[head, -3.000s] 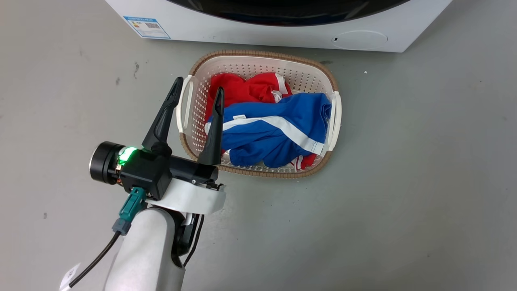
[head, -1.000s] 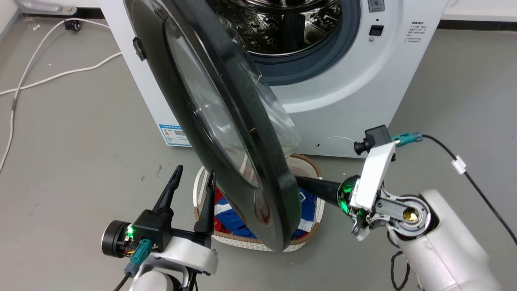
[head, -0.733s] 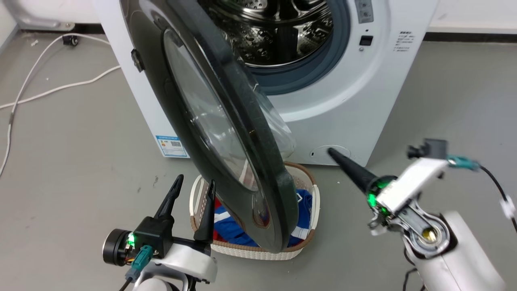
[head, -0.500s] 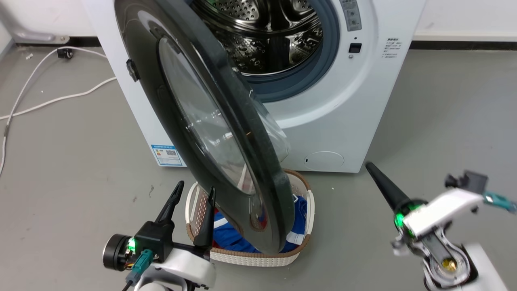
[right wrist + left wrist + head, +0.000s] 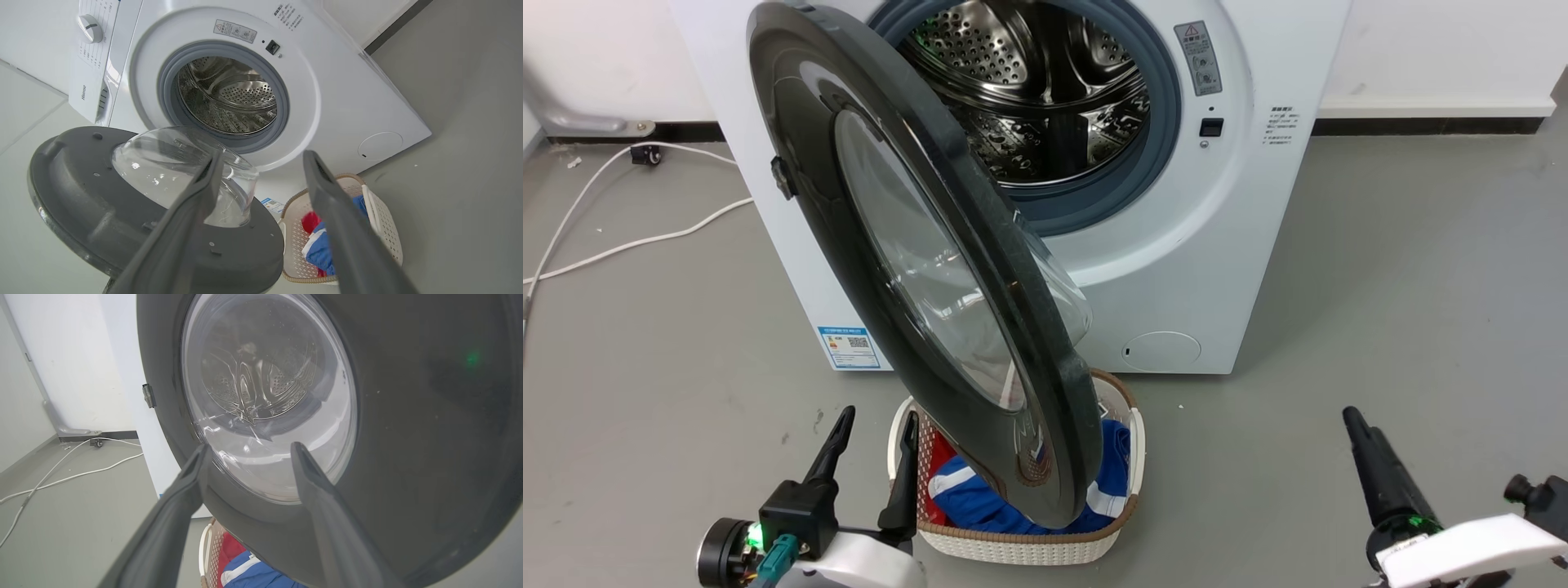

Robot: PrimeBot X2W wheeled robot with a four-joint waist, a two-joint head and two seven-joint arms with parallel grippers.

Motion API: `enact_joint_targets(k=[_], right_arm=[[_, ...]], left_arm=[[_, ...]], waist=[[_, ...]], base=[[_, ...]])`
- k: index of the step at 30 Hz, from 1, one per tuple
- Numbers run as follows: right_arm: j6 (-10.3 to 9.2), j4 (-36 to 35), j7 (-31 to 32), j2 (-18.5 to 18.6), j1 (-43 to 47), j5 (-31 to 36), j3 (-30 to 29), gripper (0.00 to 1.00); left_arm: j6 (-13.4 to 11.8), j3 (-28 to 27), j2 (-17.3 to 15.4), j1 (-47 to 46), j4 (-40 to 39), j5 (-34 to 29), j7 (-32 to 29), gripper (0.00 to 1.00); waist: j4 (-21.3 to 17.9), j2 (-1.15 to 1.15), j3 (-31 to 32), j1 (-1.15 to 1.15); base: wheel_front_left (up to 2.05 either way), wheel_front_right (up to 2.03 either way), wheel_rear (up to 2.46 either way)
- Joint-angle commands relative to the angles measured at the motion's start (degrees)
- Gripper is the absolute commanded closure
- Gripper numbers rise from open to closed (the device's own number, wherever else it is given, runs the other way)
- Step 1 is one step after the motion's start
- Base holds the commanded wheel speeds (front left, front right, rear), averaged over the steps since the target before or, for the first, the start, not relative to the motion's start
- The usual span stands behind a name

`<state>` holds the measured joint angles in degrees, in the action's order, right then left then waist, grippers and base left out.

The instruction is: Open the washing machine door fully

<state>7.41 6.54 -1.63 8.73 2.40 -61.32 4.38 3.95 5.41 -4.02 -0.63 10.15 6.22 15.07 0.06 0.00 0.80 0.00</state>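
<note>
**Door unlatched and part-way out; rest of the swing left to do**

The washing machine (image 5: 1241, 245) stands at the far side of the floor, with the steel drum (image 5: 1029, 106) and grey gasket exposed. The washing machine door (image 5: 915, 269) is hinged on the left and stands well clear of the drum mouth. Its free edge points toward the near side and hangs above the laundry basket (image 5: 1137, 441), which holds red and blue clothes.

- Left pincer (image 5: 880, 414): near left, just beside the basket, fingers apart and holding nothing. Its wrist view looks onto the door's glossy outer face and glass; I cannot tell whether a fingertip touches it.
- Right pincer (image 5: 263, 157): near right, well apart from the door, fingers apart and empty. Its wrist view looks onto the door's inner side and the bulging bowl.

Progress, as judged: the latch is released and the door is roughly half open, not fully. What remains is swinging it further left to its stop. A push from the inner side looks the likelier way, and the left arm may need to clear the door's path.
</note>
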Motion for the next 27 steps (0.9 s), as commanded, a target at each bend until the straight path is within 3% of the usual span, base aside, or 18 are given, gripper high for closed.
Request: enact_joint_targets(k=[1,8,13,14,20,27], right_arm=[[0.15,-0.9,-1.1,0.1,0.8,3.2,-0.5,0.0],[0.15,-3.7,-5.4,-0.6,0.6,24.6,-4.7,0.0],[0.12,-6.4,-4.8,-2.3,0.3,38.2,-7.8,0.0],[0.08,-8.0,-4.2,-3.3,0.4,43.5,-8.5,0.0],[0.08,-9.9,-3.7,-3.8,1.5,52.9,-9.0,0.0],[0.08,-10.2,-3.3,-4.6,3.3,56.8,-8.9,0.0]], left_arm=[[-0.1,-0.2,-0.3,0.6,0.1,0.1,0.1,0.0],[-0.1,-0.6,-0.3,-0.1,0.3,-0.2,0.1,0.0],[-0.3,-1.1,-0.3,-0.5,0.3,-0.4,0.1,0.0],[-0.2,-1.2,-0.4,-0.7,0.3,-0.5,0.1,0.0],[0.0,-1.2,-0.4,-1.1,0.5,-0.7,0.1,0.0],[0.0,-1.2,-0.3,-1.2,0.7,-0.8,0.1,0.0]], waist=[[-0.1,0.0,0.0,0.0],[-0.2,0.0,-0.1,0.0],[-0.1,0.0,0.0,0.0],[0.2,0.0,0.0,0.0],[0.7,0.0,-0.2,0.0],[0.8,0.0,-0.1,0.0]], base=[[0.0,0.0,0.0],[0.0,0.0,0.0],[0.0,0.0,0.0],[0.0,0.0,0.0],[0.0,0.0,0.0],[0.0,0.0,0.0]])
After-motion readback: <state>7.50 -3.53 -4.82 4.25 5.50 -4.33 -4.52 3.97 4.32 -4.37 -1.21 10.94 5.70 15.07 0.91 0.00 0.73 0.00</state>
